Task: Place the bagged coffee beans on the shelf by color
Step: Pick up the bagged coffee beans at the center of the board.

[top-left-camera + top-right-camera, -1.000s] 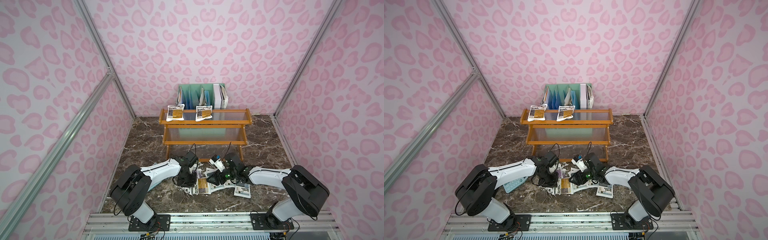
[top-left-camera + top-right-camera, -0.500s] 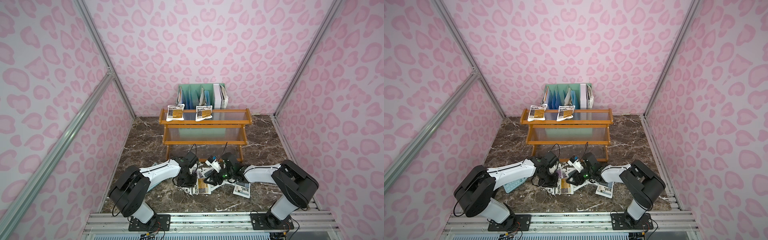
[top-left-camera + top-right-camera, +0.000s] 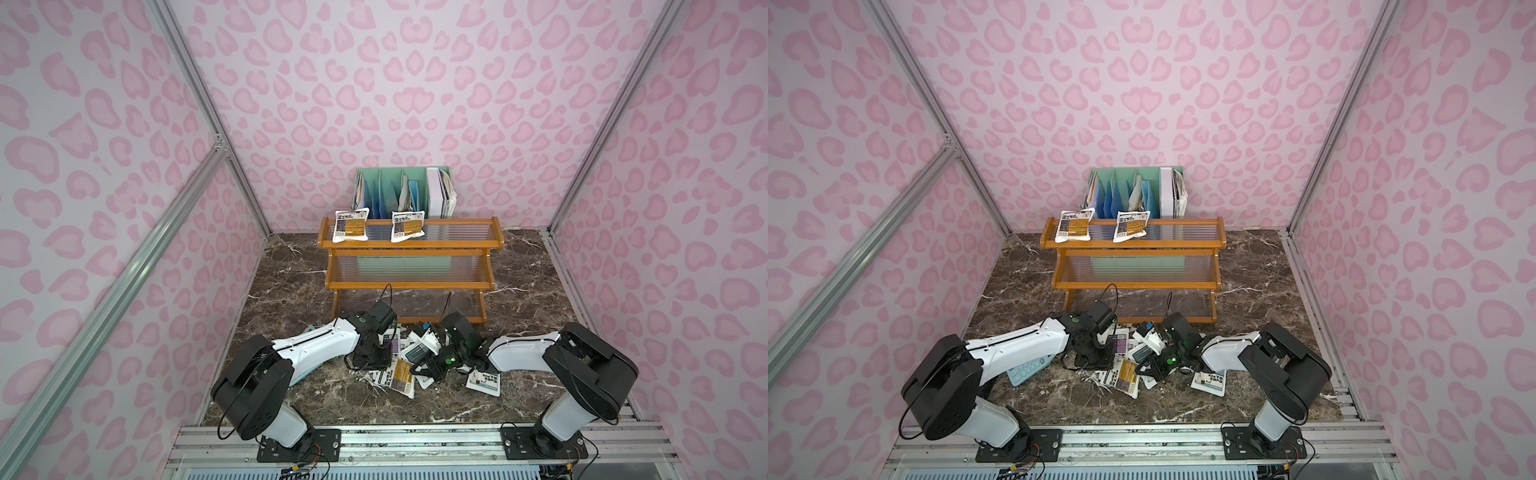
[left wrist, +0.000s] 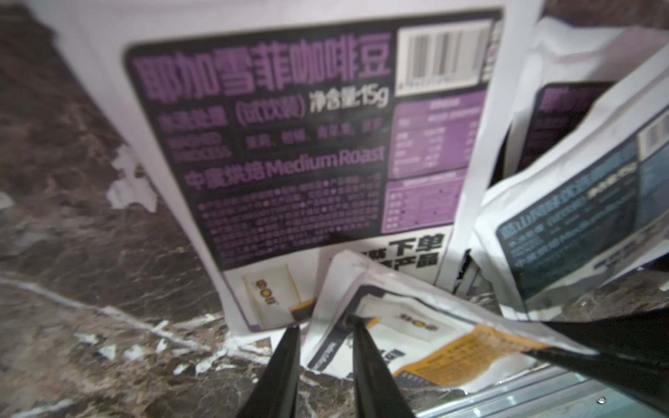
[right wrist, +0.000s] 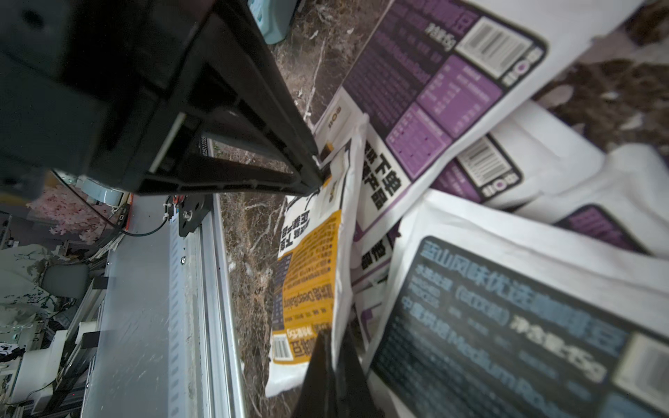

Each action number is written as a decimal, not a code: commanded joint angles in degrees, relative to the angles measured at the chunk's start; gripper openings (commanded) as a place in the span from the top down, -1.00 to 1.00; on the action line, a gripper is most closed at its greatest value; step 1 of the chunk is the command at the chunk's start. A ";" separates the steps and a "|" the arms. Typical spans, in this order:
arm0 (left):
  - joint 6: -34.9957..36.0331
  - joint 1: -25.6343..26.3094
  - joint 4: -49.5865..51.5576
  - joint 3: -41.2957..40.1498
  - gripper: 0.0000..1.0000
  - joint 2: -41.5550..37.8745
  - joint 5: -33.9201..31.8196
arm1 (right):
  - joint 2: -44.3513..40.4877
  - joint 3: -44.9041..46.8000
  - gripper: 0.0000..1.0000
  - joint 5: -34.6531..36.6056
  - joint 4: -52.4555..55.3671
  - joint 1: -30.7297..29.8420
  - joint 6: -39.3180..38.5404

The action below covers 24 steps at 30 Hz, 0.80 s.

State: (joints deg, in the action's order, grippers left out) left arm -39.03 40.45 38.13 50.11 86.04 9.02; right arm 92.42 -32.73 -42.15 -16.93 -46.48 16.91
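Since the earlier frames, your right arm has pushed further into the heap and the right claw [image 5: 335,347] has gone from parted to pinched tight on the long edge of the orange-label pouch [image 5: 307,275]. That pouch lies on the marble desk [image 3: 291,291] at the near side of the heap. Your left claw [image 4: 323,325] stands narrowly parted at the pouch's opposite corner. One finger rests on the film, and you cannot tell from these views whether it has any hold. On the wooden shelf [image 3: 409,249], the top tier carries two orange pouches [image 3: 351,224] [image 3: 407,225] side by side toward its left end. The middle tier carries none, and neither does the lowest, as far as the arms let you see. The purple pouches [image 4: 289,144] and a grey-blue pouch [image 4: 579,217] overlap in the heap just before the shelf's foot. One more pouch [image 3: 484,380] lies a little apart beside the right arm, its colour unclear. Progress is judged early: the orange row lacks its third member, now in hand, and the purple and grey-blue rows are not yet begun. The calculator [image 3: 1027,370] and the mint file organizer [image 3: 403,195] play no part.
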 commanded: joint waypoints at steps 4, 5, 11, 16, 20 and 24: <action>-6.42 -0.16 2.18 -0.62 0.28 -10.32 -13.90 | -7.14 1.61 0.92 0.70 4.87 0.11 -1.19; -8.92 -0.20 3.87 -0.53 0.25 -12.36 -17.31 | -8.94 1.69 0.94 0.99 6.14 0.21 -1.41; -13.09 -1.28 7.63 -2.00 0.25 -20.36 -25.83 | -21.65 -0.34 1.00 2.99 11.83 2.67 -1.54; -14.03 -2.80 7.72 -3.54 0.24 -22.44 -25.80 | -30.12 -6.55 1.00 5.78 14.57 6.26 -1.13; -13.58 -3.26 6.86 -3.57 0.25 -22.18 -24.51 | -32.88 -16.91 1.00 6.82 18.34 10.61 -2.09; -14.03 -3.55 6.69 -3.71 0.23 -21.79 -24.84 | -31.46 -28.51 1.00 11.00 23.19 15.86 -2.76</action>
State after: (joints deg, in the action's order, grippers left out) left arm -52.40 37.04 44.60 46.46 64.12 -15.33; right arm 60.31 -56.38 -34.79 2.52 -32.69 14.96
